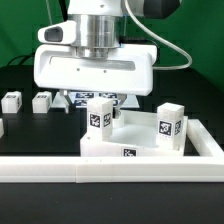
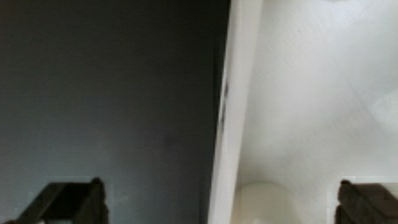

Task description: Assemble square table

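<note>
In the exterior view, one loose leg (image 1: 12, 101) and a second loose leg (image 1: 41, 101) are sitting on the counter (image 1: 30, 140) at nine o'clock. At twelve, the jaws are hanging spread, pinching nothing. At four o'clock the square table top (image 1: 105, 150) is cradling one upright leg (image 1: 100, 115) and another upright leg (image 1: 170, 124). A drifting descent could be toppling either.

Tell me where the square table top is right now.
The square table top sits at the exterior view's lower right, inside the corner of the L-shaped border rail; two loose legs lie toward the view's left.
</note>
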### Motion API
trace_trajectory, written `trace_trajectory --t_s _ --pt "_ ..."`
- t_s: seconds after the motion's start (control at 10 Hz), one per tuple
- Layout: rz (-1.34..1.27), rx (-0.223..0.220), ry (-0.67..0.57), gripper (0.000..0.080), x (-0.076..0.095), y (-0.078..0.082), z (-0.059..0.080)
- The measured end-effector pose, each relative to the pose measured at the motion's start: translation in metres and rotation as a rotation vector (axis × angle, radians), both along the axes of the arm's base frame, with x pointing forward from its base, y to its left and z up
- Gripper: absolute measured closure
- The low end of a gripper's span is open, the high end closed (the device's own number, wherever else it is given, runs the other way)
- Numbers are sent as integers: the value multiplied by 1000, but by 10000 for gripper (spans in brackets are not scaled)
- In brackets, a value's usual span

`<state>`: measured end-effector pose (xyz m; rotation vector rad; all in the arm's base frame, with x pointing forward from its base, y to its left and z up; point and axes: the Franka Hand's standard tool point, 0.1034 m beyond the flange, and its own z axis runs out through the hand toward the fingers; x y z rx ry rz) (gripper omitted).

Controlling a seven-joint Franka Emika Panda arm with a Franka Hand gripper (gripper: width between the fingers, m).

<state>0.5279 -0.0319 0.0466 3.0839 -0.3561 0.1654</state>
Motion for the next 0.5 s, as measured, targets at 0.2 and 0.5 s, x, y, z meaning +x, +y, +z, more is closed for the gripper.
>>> trace_trajectory --t_s 0.2,0.5 --pt "-45 21 0 150 -4 -10 -2" --pt "-85 51 2 150 -7 -10 -6"
